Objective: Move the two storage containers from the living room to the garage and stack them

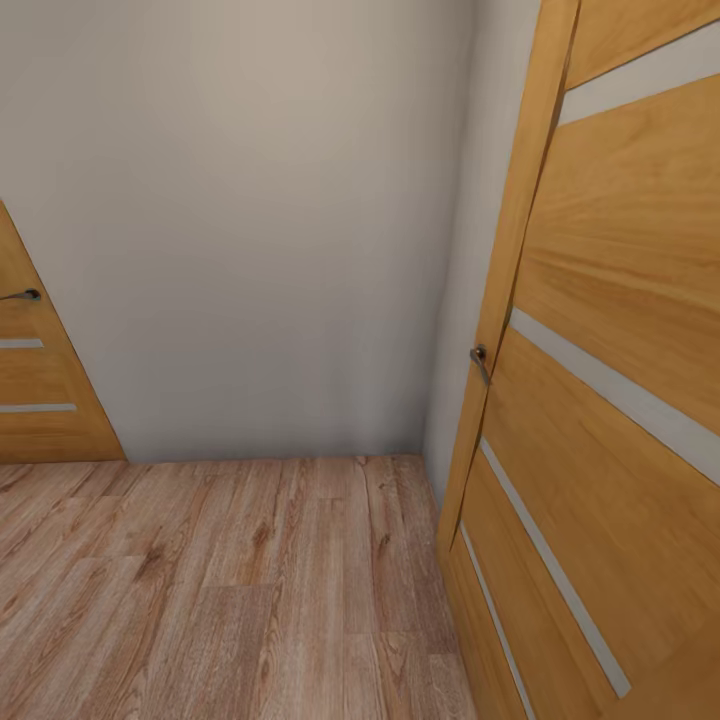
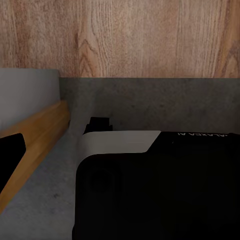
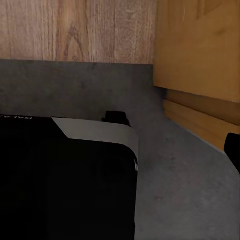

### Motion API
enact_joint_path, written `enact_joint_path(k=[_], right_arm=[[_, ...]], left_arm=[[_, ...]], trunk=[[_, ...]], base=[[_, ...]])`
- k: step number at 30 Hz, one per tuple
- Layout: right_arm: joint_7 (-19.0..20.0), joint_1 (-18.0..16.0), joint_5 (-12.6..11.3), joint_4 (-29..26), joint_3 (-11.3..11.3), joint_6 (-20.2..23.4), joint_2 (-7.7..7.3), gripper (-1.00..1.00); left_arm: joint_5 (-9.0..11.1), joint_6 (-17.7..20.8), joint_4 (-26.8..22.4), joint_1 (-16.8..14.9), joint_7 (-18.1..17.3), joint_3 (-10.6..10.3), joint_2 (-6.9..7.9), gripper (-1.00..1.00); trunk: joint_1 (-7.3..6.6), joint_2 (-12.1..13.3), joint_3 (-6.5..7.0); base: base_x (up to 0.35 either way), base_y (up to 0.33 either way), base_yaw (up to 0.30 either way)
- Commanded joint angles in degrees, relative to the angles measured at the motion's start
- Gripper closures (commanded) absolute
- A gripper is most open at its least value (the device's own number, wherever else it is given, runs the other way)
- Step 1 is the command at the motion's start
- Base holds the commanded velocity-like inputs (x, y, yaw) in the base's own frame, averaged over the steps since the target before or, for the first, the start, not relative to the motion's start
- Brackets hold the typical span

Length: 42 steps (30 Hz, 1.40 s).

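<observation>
The two storage containers are out of view. In the left wrist view, one dark fingertip (image 2: pixel 10 155) of my left gripper pokes in at the frame's edge over dark grey concrete floor (image 2: pixel 150 100). In the right wrist view, a dark fingertip (image 3: pixel 233 150) of my right gripper shows the same way above the grey concrete floor (image 3: pixel 190 180). Neither view reveals whether the jaws are open or shut, or whether they hold anything. My black base (image 2: pixel 160 195) (image 3: pixel 65 180) stands on the concrete close to where it meets light wood planks (image 2: pixel 125 35) (image 3: pixel 75 30).
Ahead is a plain cream wall (image 1: pixel 250 250) above wood-plank flooring (image 1: pixel 220 580). A wood-panelled door (image 1: pixel 600 400) with a metal handle (image 1: pixel 480 360) stands close on my right. Another wooden door (image 1: pixel 40 400) is at far left. Wooden door edges (image 2: pixel 35 130) (image 3: pixel 200 45) flank my base.
</observation>
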State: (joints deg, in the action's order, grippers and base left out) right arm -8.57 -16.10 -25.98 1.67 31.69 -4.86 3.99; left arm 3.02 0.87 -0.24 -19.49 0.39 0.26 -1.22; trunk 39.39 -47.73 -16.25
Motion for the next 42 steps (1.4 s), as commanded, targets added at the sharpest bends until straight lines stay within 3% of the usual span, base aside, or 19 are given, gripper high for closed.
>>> enact_joint_path(k=[1,16,42], right_arm=[[-0.04,-0.07,-0.55,0.18,0.48,-0.32,0.05,-1.00],[0.24,-0.04,-0.64,0.18,0.48,-0.25,0.05,-1.00],[0.11,-0.06,-0.38,0.21,0.50,-0.05,0.20,-1.00]], left_arm=[[0.32,0.09,-0.03,-0.03,0.05,0.00,-0.01,-1.00],[0.32,0.09,0.00,-0.03,0.02,0.00,-0.01,-1.00],[0.30,0.09,0.00,-0.03,-0.03,0.00,0.32,-1.00]], trunk=[[0.01,-0.05,-0.07],[0.01,-0.05,-0.07],[0.01,-0.05,-0.07]], base=[[0.000,0.000,0.006],[0.011,0.000,0.001],[0.310,0.000,0.000]])
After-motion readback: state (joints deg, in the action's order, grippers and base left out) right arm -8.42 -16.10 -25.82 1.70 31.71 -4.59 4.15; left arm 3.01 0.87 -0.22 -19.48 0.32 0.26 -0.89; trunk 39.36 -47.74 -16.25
